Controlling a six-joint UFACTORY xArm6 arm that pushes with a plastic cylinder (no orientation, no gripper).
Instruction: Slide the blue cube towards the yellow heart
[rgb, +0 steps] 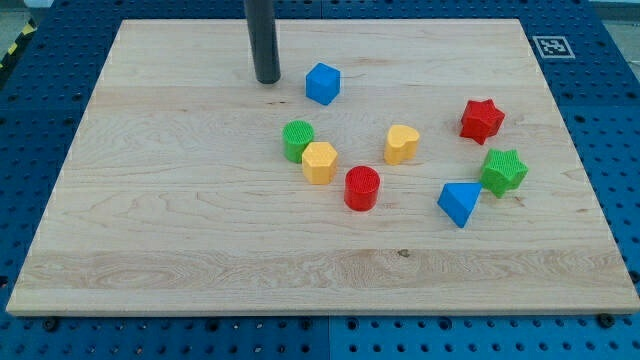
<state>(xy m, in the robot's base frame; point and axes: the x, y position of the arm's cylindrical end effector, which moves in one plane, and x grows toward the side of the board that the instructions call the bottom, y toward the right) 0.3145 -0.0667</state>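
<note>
My tip (267, 80) rests on the wooden table (150, 230) near the view's top, just to the left of the blue cube (322, 84) with a small gap between them. There is no gripper on this rod, so nothing is grasped. The yellow heart (401, 144) sits below and to the right of the blue cube, well apart from it. Left of the heart, a green cylinder (297, 140) touches a yellow hexagonal block (319, 162), and a red cylinder (362, 188) stands just beside that. At the view's right lie a red star (481, 120), a green star (503, 171) and a blue triangular block (459, 202).
</note>
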